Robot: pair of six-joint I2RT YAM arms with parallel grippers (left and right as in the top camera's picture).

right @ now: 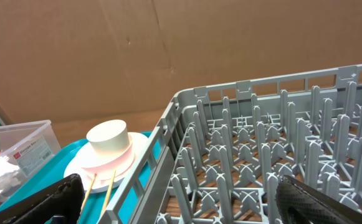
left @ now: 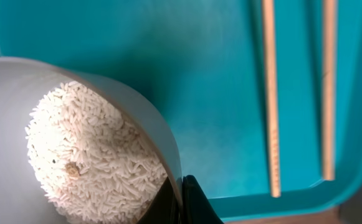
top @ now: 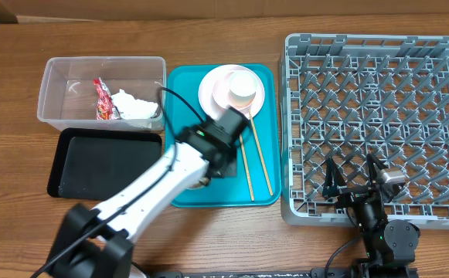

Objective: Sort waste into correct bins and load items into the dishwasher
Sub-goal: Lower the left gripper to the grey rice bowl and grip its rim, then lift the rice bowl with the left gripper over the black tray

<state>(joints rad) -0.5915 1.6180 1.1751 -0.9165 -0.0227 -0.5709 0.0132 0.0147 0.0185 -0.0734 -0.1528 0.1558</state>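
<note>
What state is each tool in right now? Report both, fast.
Left tool: closed on the rim of the round white bowl holding loose white rice grains.
Right tool: open, holding nothing.

White left arm (top: 143,193) with black joints (top: 212,139); right arm (top: 379,224) and fingers (right: 330,202) black.

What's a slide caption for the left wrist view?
Left gripper shut on the rim of a white bowl of rice; two chopsticks lie on the teal tray beside it.
</note>
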